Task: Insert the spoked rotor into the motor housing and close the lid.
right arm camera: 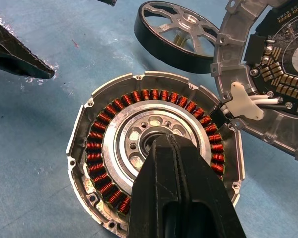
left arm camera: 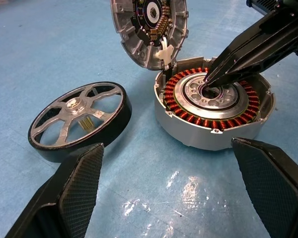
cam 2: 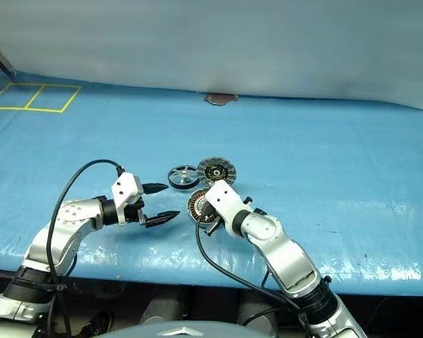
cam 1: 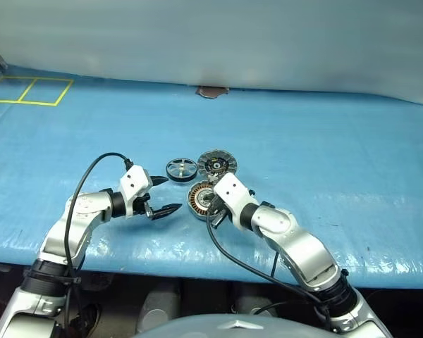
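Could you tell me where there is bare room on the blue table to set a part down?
The blue table is bare to the right of the motor housing, and behind the open lid toward the back wall. It is crowded in the middle, where the spoked rotor, housing, lid and both end effectors sit close together.

Blue plastic table covering, glossy and wrinkled. Yellow tape rectangles, far left corner. Small brown patch at the far edge, centre. Pale grey backdrop sheet behind the table.
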